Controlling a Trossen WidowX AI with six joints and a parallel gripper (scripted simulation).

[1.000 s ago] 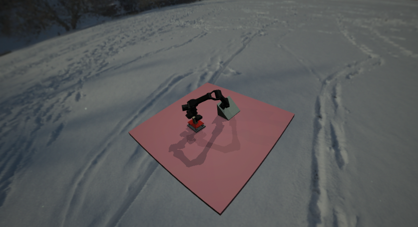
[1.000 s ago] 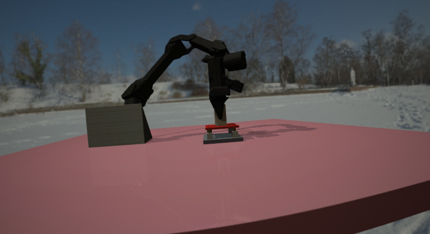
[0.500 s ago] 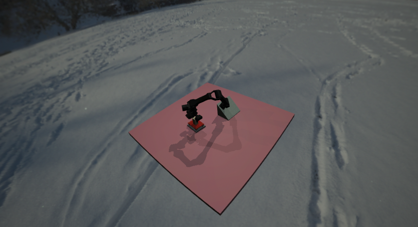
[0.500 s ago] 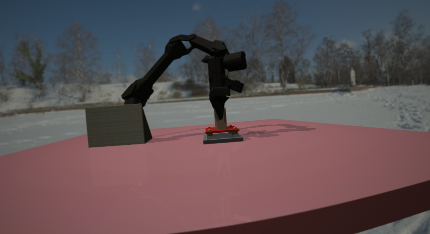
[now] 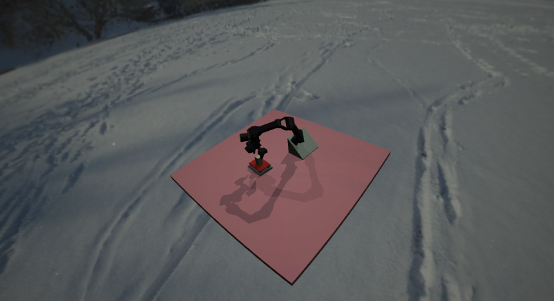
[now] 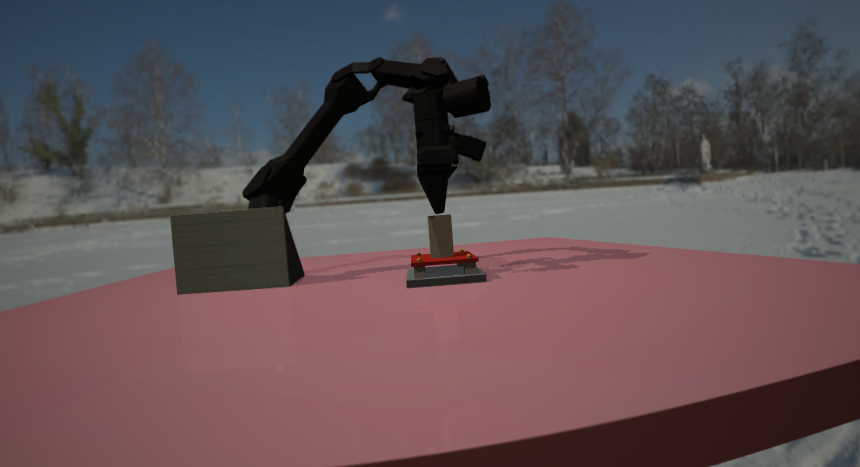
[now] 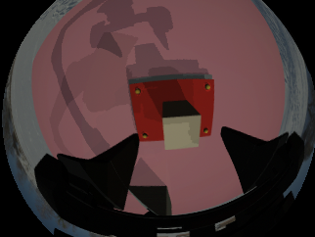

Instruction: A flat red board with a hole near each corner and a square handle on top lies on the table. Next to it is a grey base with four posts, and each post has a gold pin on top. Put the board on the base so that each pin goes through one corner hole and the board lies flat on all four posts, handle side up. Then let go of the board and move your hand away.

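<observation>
The red board [image 5: 260, 166] [image 6: 444, 259] [image 7: 152, 103] lies flat on the grey base [image 5: 257, 171] [image 6: 445, 277], handle side up. A gold pin shows in each corner hole in the wrist view, such as the pin [image 7: 207, 86] at the far right. The tan square handle [image 6: 440, 235] [image 7: 181, 130] [image 5: 257, 160] stands upright in the board's middle. My gripper [image 6: 439, 210] [image 7: 182, 134] [image 5: 259, 153] is open and empty. It hangs just above the handle's top, with the fingers spread wide to either side and clear of it.
The arm's grey wedge-shaped mount [image 5: 303, 144] [image 6: 231, 249] stands behind and to the right of the base in the top view. The pink table [image 5: 294, 206] [image 6: 481, 356] ends in edges on all sides, with snow around it.
</observation>
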